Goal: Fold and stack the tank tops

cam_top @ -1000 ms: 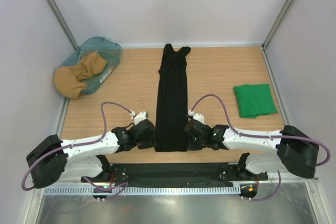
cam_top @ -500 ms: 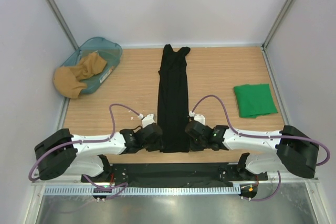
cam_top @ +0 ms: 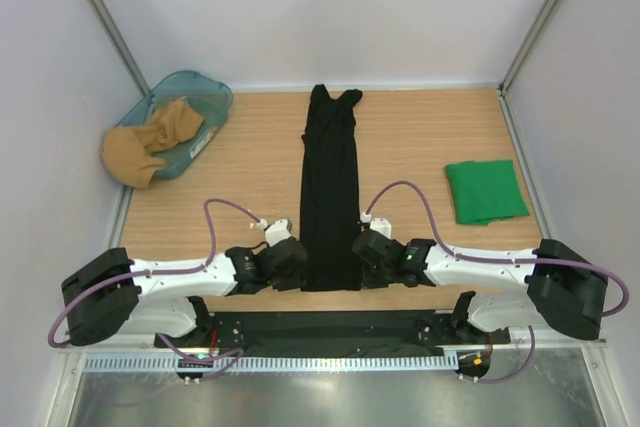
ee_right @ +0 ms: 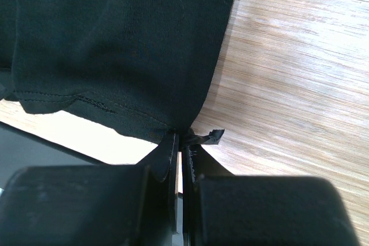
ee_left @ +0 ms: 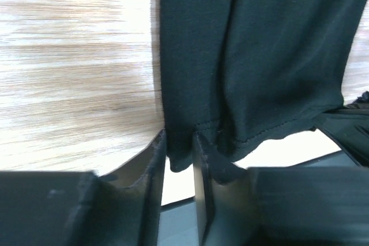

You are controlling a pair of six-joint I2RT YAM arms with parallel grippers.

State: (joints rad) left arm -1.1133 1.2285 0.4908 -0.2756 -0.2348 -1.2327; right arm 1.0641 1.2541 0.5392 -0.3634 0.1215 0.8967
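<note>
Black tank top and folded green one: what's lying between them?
Only bare wooden tabletop lies between the long black fabric tank top and the folded bright green tank top; a purple cable loops over that stretch. Seen from above.

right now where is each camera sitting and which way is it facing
top external: above and behind the arms, looking down on the table; both arms show, flanking the black tank top.
left wrist: low on the left arm, facing the top's hem; the left end effector shows.
right wrist: likewise on the right arm; the right end effector pinches a hem corner.
shared: both wrists see that hem.
</note>
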